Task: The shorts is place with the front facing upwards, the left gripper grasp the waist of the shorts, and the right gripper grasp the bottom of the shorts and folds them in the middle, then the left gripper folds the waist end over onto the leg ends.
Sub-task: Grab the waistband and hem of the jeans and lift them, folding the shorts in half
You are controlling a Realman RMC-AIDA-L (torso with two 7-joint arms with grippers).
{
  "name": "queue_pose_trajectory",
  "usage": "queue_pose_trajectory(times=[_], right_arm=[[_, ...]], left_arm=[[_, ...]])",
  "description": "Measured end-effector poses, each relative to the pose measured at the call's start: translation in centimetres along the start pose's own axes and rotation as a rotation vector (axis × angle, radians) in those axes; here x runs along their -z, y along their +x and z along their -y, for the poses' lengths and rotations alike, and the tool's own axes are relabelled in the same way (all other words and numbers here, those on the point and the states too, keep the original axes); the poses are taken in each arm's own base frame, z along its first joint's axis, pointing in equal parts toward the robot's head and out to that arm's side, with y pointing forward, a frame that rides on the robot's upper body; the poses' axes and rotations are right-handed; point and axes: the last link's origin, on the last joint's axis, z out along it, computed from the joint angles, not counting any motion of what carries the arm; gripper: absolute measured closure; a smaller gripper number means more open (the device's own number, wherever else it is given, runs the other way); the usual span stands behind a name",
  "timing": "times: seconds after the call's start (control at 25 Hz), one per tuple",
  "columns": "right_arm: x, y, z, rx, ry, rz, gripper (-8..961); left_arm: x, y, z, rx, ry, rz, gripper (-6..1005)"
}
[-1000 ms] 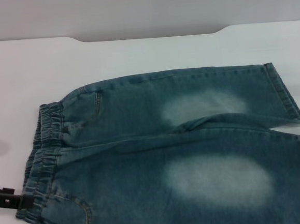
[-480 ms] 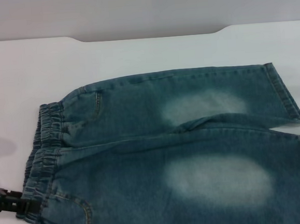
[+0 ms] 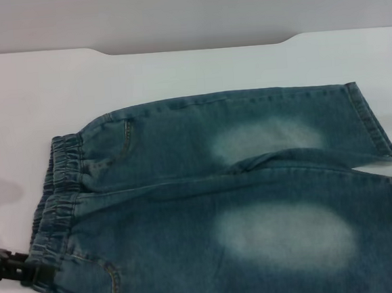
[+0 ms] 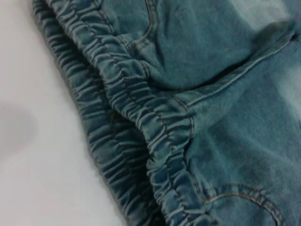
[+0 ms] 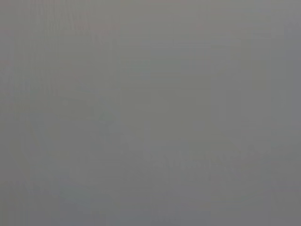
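Note:
The blue-green denim shorts [image 3: 253,183] lie flat on the white table, pale thigh patches up. Their gathered elastic waist [image 3: 57,198] points to the left and the straight leg hems [image 3: 374,122] to the right. My left gripper [image 3: 35,273], a black claw, sits at the near-left corner of the waist and touches the ruffled band. The left wrist view looks close down on the ruffled waistband [image 4: 141,117] and a pocket seam. My right gripper is out of view; the right wrist view shows only plain grey.
The white table [image 3: 177,73] has bare surface to the left of the waist and behind the shorts. Its far edge [image 3: 195,46] has a shallow notch, with a grey wall beyond. The near leg runs out of the head view at the bottom.
My left gripper has slid slightly rightward and toward the near edge, pressing further into the waist's near corner. The shorts have barely shifted.

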Motion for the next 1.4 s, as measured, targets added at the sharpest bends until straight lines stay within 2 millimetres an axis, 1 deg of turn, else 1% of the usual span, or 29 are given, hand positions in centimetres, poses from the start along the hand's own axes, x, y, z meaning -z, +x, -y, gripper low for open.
queue_pose_trajectory(times=[0.28, 0.72, 0.96, 1.4], right_arm=[[0.0, 0.0, 0.0, -0.001, 0.001, -0.001, 376], [0.4, 0.1, 0.2, -0.002, 0.008, -0.007, 376], [0.6, 0.1, 0.4, -0.003, 0.024, -0.005, 376], [0.8, 0.2, 0.5, -0.004, 0.028, -0.007, 376]], left_arm=[[-0.3, -0.5, 0.1, 0.002, 0.006, 0.035, 160], [-0.3, 0.3, -0.1, -0.028, 0.004, 0.039, 160], [-0.8, 0.5, -0.4, -0.035, -0.022, 0.065, 160], [-0.9, 0.5, -0.2, -0.035, -0.006, 0.074, 161]])
